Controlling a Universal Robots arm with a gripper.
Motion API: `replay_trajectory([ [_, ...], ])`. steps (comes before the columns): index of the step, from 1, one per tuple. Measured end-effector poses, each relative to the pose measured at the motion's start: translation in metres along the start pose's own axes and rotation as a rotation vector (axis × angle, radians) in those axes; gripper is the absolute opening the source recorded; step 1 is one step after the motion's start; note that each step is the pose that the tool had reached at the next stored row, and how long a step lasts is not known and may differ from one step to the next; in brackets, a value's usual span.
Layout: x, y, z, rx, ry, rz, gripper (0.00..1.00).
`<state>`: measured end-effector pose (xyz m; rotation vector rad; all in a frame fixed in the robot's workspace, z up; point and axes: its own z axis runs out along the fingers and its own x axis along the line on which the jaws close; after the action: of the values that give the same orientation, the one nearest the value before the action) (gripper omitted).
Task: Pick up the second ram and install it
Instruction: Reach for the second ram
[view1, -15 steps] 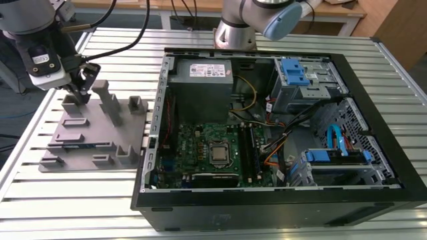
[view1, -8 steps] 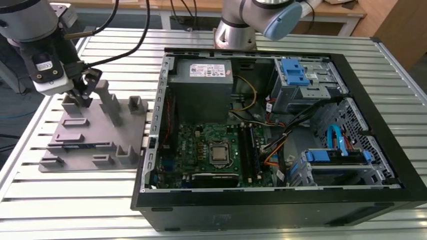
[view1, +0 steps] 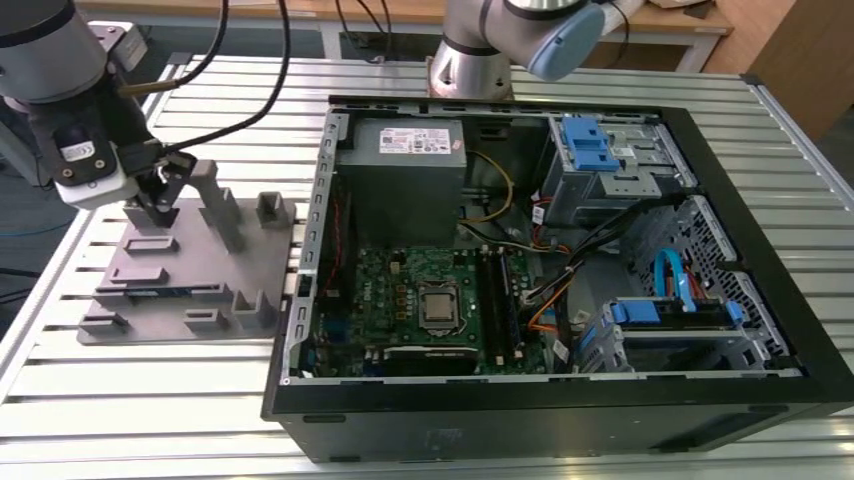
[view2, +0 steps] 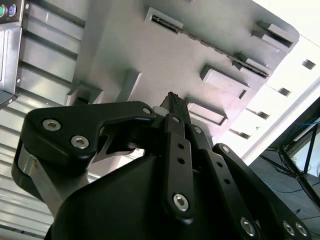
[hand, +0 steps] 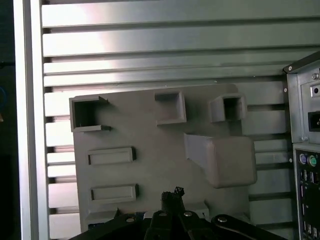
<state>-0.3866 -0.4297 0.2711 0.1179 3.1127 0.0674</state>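
Observation:
The second ram (view1: 160, 292), a thin dark stick with bluish patches, lies in a holder near the front of the grey fixture plate (view1: 200, 262) in the exterior view's left. My gripper (view1: 163, 208) hangs over the far part of that plate, beside a tall grey post (view1: 220, 200), some way behind the ram. Both wrist views look down past the gripper (view2: 171, 100) (hand: 172, 194) onto the fixture plate (hand: 150, 130) (view2: 145, 55). The black fingers sit together with nothing between them.
The open computer case (view1: 534, 110) lies in the exterior view's right, with the green motherboard (view1: 400, 280) and its black slot rails (view1: 501, 300) inside. The arm's base (view1: 470, 60) stands behind the case. Ribbed metal table (view1: 147, 400) surrounds both.

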Motion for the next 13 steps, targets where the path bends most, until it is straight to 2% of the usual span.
replay_trajectory([
  [8,0.0,-0.0251,0.0092,0.0001,0.0032,-0.001,0.11],
  [13,0.0,-0.0288,0.018,0.0003,0.0038,-0.003,0.11],
])
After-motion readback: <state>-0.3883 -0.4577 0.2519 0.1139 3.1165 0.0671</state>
